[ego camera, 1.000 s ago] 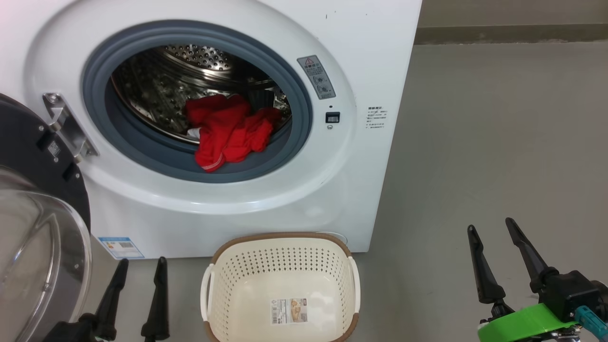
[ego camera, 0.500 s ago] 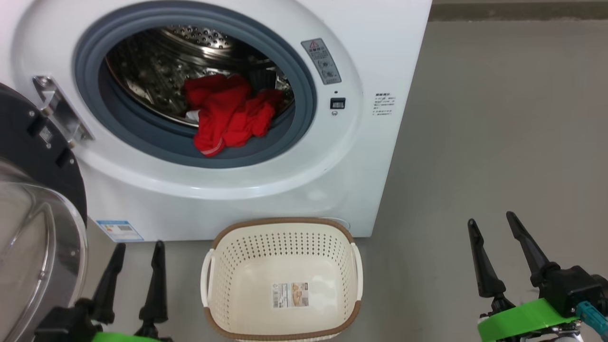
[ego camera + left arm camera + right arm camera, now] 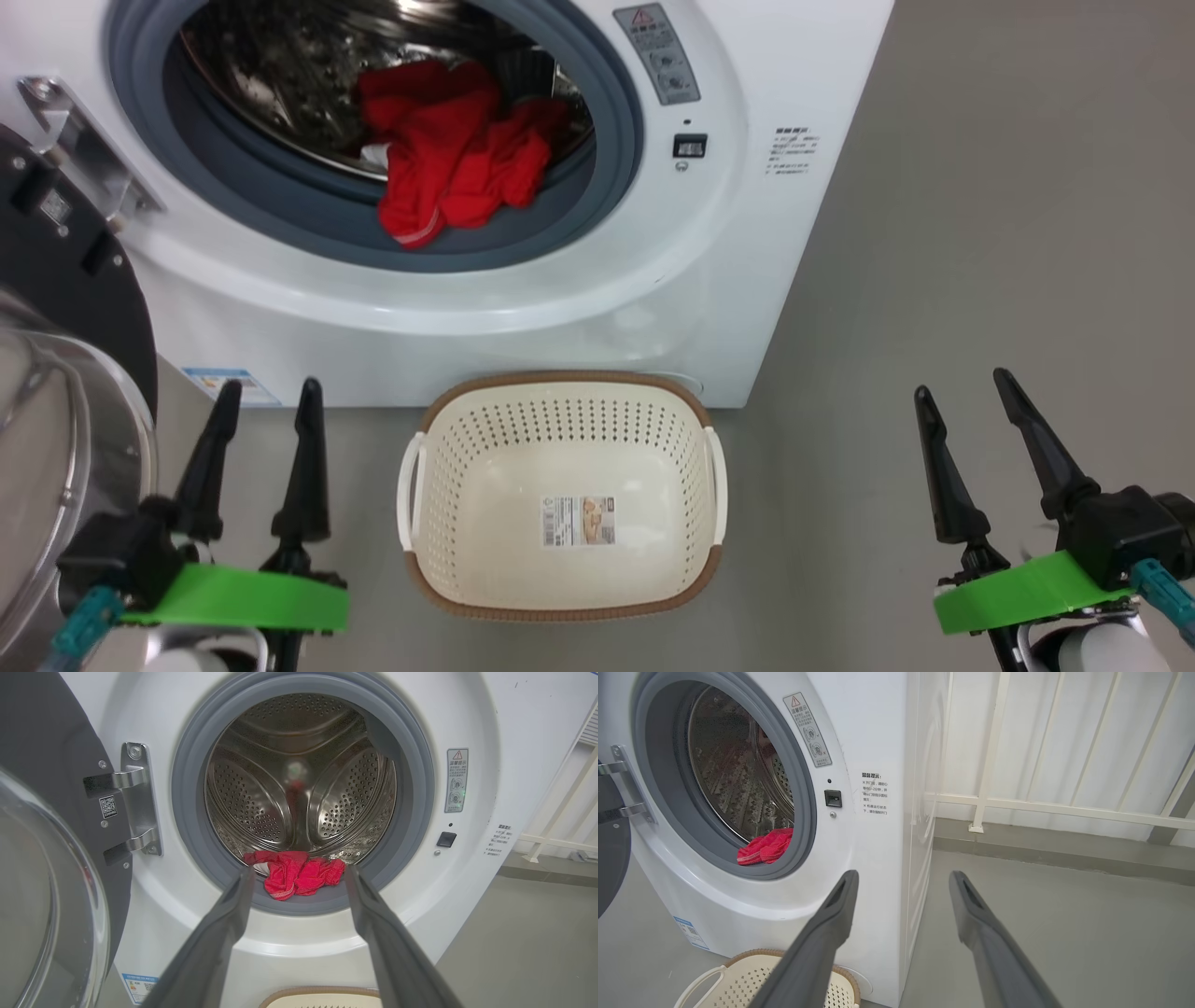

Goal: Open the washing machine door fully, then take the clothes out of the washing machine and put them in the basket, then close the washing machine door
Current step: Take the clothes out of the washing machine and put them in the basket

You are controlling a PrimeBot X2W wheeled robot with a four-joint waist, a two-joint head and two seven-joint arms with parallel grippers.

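The white washing machine (image 3: 579, 299) stands with its black-rimmed glass door (image 3: 56, 392) swung wide open at the left. Red clothes (image 3: 453, 149) lie at the drum's front lip, partly over the grey gasket, and also show as clothes (image 3: 294, 873) and clothes (image 3: 766, 846) in the wrist views. The cream basket (image 3: 560, 401) sits empty on the floor in front of the machine. My left gripper (image 3: 269, 397) is open beside the door, left of the basket. My right gripper (image 3: 963, 387) is open over bare floor to the right. Both hold nothing.
Grey floor (image 3: 980, 233) stretches right of the machine. A white railing (image 3: 1041, 807) runs along the wall past the machine's right side. The open door's hinge bracket (image 3: 138, 798) juts at the left of the drum opening.
The head camera has tilted down, so the machine and basket slid up the picture. More of my left gripper and its green band has come into view. Clothes and basket stay put.
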